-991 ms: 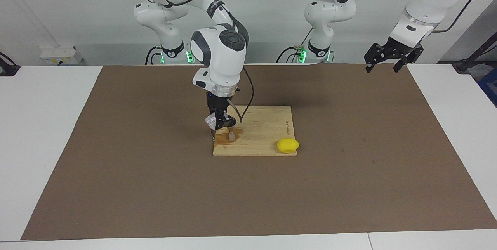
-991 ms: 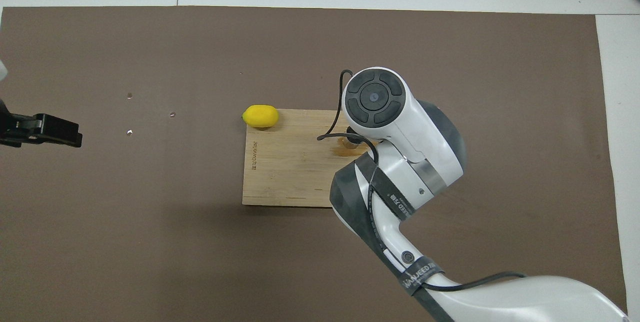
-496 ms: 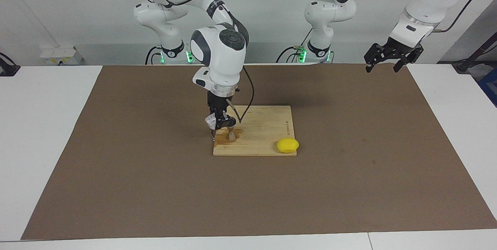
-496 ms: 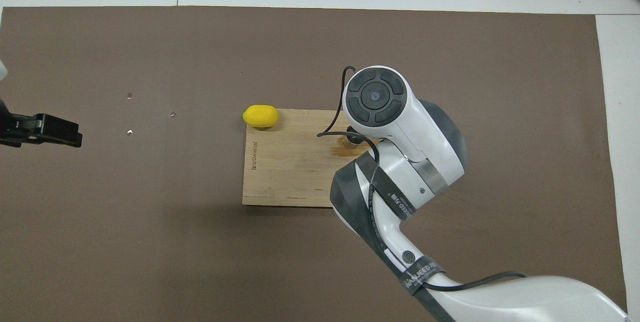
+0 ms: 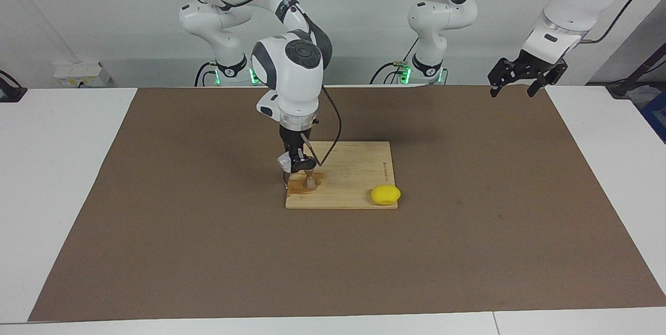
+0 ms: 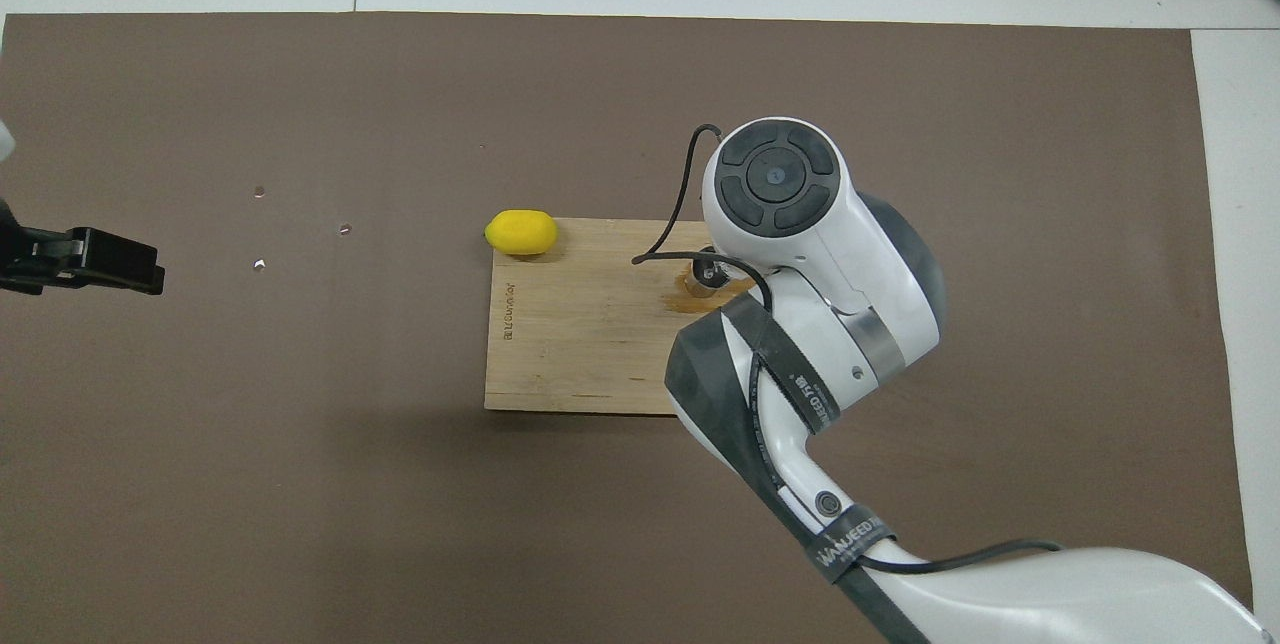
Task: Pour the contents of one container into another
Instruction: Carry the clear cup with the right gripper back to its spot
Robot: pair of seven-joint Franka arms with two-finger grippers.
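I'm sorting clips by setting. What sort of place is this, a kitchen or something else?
Most likely a robotics lab, not a kitchen. Two white robot arms stand at a plain white table covered by a brown mat, against a bare wall. The only kitchen items are a cutting board, a lemon, a jigger and a glass cup.

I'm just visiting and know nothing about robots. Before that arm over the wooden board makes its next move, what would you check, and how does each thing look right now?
1. Right gripper shut on the glass cup: ok; the cup sits tilted in it, over the cutting board.
2. Jigger upright on the board: ok.
3. Cup mouth lined up over the jigger: cannot tell; the gripper covers it.
4. Board dry: not ok; a dark wet patch spreads around the jigger's foot.
5. Lemon away from the pour: ok; it lies at the board's corner toward the left arm's end.
6. Left gripper out of the way: ok; it waits, open, over the mat's edge.
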